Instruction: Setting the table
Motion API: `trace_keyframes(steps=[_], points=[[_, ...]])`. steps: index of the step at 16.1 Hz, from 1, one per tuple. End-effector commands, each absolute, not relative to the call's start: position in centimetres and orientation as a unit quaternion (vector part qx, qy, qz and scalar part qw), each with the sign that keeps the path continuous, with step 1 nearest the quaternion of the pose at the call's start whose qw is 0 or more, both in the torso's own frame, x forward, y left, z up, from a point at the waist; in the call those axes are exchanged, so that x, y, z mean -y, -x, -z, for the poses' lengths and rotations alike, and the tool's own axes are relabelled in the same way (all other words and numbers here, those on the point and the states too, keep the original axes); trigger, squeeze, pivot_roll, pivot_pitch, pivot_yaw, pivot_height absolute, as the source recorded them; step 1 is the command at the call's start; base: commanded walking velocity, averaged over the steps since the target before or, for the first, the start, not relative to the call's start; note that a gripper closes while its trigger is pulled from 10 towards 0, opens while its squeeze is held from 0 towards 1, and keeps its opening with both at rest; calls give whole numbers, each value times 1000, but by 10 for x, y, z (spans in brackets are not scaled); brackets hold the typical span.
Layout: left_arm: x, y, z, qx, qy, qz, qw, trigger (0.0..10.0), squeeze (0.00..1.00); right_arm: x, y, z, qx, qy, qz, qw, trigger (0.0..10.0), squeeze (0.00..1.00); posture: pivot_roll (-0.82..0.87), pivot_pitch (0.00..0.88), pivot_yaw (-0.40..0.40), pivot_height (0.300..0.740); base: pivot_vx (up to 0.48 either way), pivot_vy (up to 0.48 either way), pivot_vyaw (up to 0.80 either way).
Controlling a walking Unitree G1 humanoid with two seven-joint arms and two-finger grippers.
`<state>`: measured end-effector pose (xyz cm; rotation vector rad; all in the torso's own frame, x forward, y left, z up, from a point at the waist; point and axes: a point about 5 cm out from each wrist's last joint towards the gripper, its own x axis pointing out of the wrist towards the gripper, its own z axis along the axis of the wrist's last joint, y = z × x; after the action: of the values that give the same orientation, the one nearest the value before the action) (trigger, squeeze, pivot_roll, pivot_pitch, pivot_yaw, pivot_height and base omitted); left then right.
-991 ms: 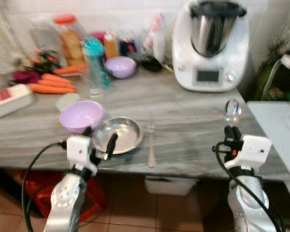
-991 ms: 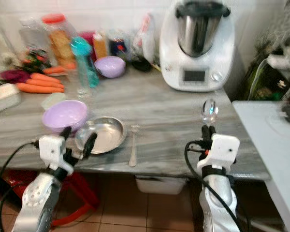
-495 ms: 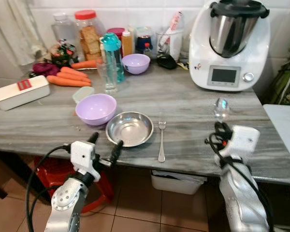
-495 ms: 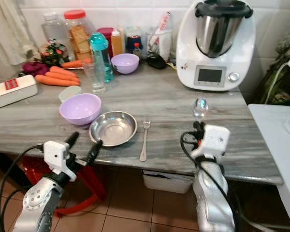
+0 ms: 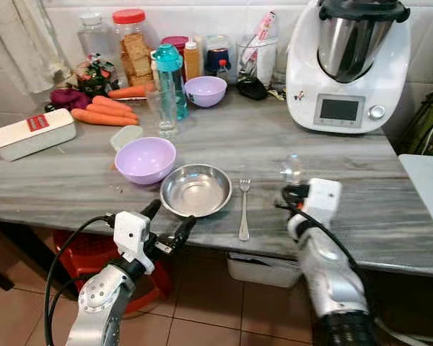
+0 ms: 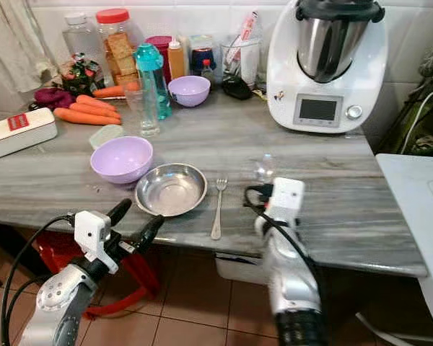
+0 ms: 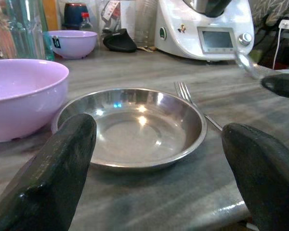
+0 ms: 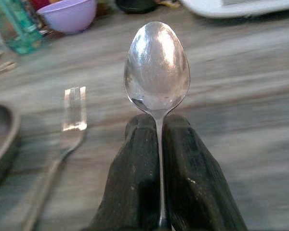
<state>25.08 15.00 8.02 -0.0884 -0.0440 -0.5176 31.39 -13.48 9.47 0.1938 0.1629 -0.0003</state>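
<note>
Clamping a spoon, right end effector hovers beside the fork; left end effector spread.

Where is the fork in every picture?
Left eye view: fork lies just right of the steel bowl.
Right eye view: fork, again right of that bowl.
Left wrist view: tines behind the bowl's rim.
Right wrist view: fork, blurred, beside the held spoon.
Shared landmark: the steel bowl.
</note>
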Motion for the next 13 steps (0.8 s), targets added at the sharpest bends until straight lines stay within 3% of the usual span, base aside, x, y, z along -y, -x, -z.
trace_keyframes(steps=[1, 7, 11, 13], points=[[-152, -251, -84, 25, 42, 256, 965, 10000, 0, 126, -317, -97, -87, -97, -18, 991, 10000, 0, -9, 0, 34, 740, 0, 0, 0], [-143, -249, -86, 27, 60, 296, 953, 10000, 0, 127, -317, -83, -129, -104, 4, 986, 10000, 0, -10, 0, 41, 740, 0, 0, 0], [-134, -240, -88, 10, 92, 384, 918, 10000, 0, 130, -321, -82, -137, -111, 9, 984, 10000, 0, -14, 0, 42, 740, 0, 0, 0], [-135, -239, -88, 3, 87, 395, 914, 10000, 0, 130, -324, -82, -138, -116, 11, 984, 10000, 0, -13, 0, 44, 740, 0, 0, 0]])
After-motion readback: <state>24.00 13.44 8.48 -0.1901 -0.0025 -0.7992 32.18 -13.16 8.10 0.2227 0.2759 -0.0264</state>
